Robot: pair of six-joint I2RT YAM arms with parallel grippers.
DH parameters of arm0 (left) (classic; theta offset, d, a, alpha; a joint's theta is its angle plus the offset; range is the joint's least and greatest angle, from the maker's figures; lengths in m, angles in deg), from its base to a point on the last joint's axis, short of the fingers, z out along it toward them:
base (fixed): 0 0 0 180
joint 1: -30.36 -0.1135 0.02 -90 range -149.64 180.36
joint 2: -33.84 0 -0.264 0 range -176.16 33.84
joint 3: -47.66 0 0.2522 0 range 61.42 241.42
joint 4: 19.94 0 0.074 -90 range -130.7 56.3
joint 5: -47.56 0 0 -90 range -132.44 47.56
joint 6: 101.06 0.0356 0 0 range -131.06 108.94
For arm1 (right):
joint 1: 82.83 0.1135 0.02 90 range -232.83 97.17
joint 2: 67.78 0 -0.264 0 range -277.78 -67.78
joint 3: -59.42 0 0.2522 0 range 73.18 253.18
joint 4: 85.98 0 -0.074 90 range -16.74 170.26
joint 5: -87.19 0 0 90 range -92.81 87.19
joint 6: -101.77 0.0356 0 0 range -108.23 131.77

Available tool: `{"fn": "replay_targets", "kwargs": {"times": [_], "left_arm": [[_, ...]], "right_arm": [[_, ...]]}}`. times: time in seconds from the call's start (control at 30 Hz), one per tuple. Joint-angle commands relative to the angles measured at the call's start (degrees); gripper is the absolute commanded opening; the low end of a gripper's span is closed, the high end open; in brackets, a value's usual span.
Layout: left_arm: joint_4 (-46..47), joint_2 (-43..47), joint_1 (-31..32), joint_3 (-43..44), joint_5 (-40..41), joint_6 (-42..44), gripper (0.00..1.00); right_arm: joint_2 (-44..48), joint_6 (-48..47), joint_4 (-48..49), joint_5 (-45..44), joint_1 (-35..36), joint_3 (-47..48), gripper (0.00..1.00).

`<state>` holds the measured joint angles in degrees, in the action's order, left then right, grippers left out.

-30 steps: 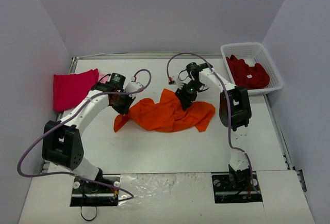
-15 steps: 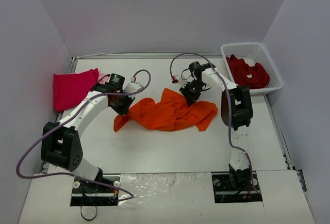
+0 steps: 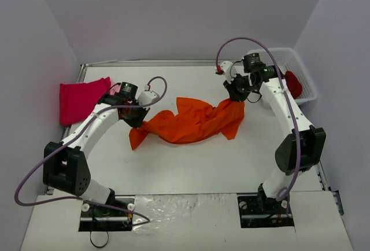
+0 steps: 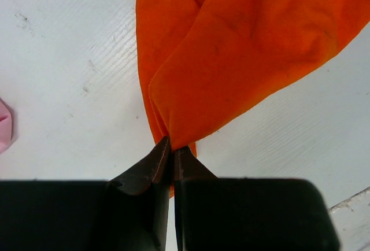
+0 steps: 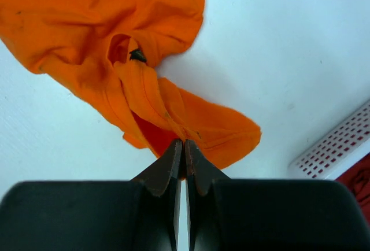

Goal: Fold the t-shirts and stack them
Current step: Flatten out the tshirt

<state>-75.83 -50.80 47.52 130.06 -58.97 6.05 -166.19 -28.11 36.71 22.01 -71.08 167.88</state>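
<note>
1. Left hand [image 4: 171, 147]: clamped on one edge of the orange t-shirt [image 3: 191, 122] mid-tabletop [image 3: 191, 170]; position unchanged.
2. Right hand [image 5: 184, 147]: pinching the opposite edge; it has swung right toward the basket [image 3: 286, 50], stretching the shirt out.

Left arm is arching in from the lower left of the top view, left gripper [image 4: 171, 144] pinching the orange t-shirt [image 3: 193, 122] tight. Right arm is stretching toward the upper right, right gripper [image 5: 184, 144] clamping the shirt's other end.

Bright, even light — soft shadows, wrist views' near edges blurred.
</note>
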Motion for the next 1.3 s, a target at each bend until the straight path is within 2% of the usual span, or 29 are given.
{"fn": "replay_targets", "kwargs": {"times": [0.0, 0.27, 0.47, 0.6, 0.63, 0.67, 0.7, 0.77, 0.83, 1.0, 1.2, 1.27], "left_arm": [[-0.41, 3.43, -0.38, 0.62, -0.43, -0.4, 0.02], [0.21, 4.57, -0.56, -0.7, -0.86, -0.23, 0.02], [0.03, 4.4, -0.56, -0.61, -1.04, -0.23, 0.02], [-0.06, 4.66, -0.56, -0.7, -1.13, -0.05, 0.02], [0.03, 4.57, -0.56, -0.7, -1.22, -0.05, 0.02], [-0.06, 4.49, -0.56, -0.7, -1.13, -0.05, 0.02], [-0.15, 4.48, -0.56, -0.7, -1.13, -0.05, 0.02], [-0.23, 4.4, -0.56, -0.62, -1.13, -0.14, 0.03], [-0.23, 4.4, -0.56, -0.61, -1.04, -0.05, 0.02], [-0.06, 4.22, -0.56, -0.7, -1.04, -0.14, 0.02], [-0.06, 3.52, -0.56, -0.61, -1.39, -0.23, 0.02], [0.03, 3.52, -0.56, -0.7, -1.48, -0.23, 0.02]], "right_arm": [[4.71, 0.68, -2.15, -3.37, 0.56, -4.78, 0.0], [16.74, 1.03, -1.98, -10.13, -1.46, -19.45, 0.0], [20.45, 1.73, -2.07, -16.02, -3.49, -27.0, 0.0], [21.85, -2.39, -4.08, -19.37, -3.4, -30.8, 0.01], [22.29, -3.09, -4.52, -19.89, -3.4, -31.06, 0.35], [22.65, -3.54, -5.05, -19.46, -3.4, -30.98, 0.42], [22.74, -3.8, -6.71, -18.5, -3.4, -29.41, 0.44], [22.91, -4.5, -8.65, -13.33, -3.4, -26.94, 0.55], [22.65, -4.95, -11.11, -9.46, -3.4, -22.55, 0.59], [18.79, -3.64, -9.55, -1.36, -3.4, -15.08, 0.57], [3.86, -2.84, -9.54, 9.01, -3.4, -8.48, 0.45], [-2.2, -3.1, -10.32, 12.42, -3.4, -5.67, 0.44]]}}
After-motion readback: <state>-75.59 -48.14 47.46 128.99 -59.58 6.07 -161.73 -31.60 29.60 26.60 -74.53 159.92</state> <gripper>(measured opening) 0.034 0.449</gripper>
